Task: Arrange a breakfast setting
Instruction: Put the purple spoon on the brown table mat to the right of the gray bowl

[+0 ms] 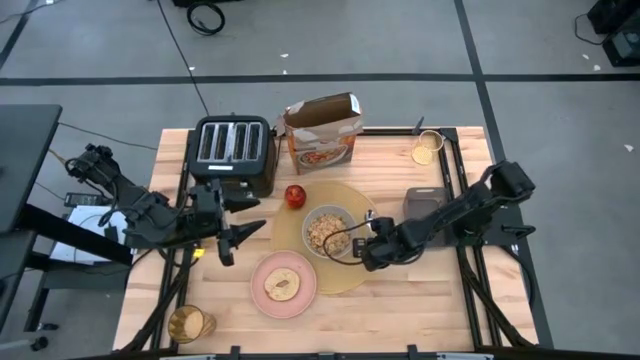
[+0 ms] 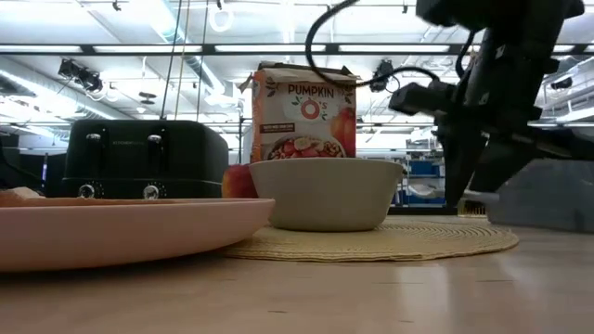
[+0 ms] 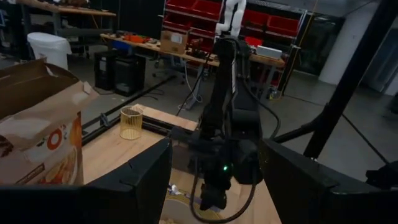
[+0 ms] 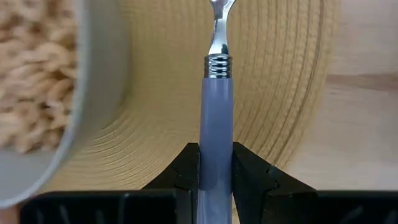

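Woven tan fibre is filling our right wrist view: we are holding the silver spoon [image 4: 216,155] over the large round tan placemat [image 1: 352,275], just beside the grey bowl [image 1: 327,231] of cereal, with our right gripper [image 4: 216,163] clenched on its pale handle. The spoon is not yet lying flat, by our reading. Our left gripper [image 1: 236,235] is hovering with fingers spread and empty, between the black four-slot toaster [image 1: 233,150] and the pink plate [image 1: 283,285].

Much looks settled: the bowl on the mat, the red apple [image 1: 295,195] at the mat's edge, the round toasted bread [image 1: 281,286] on the plate. The amber glass [image 1: 188,323] is standing well apart at the table's near corner (probably our last job).

We are working on a pale wooden table [image 1: 450,300], with a cereal box [image 1: 322,133] behind and shelving in the workshop beyond.
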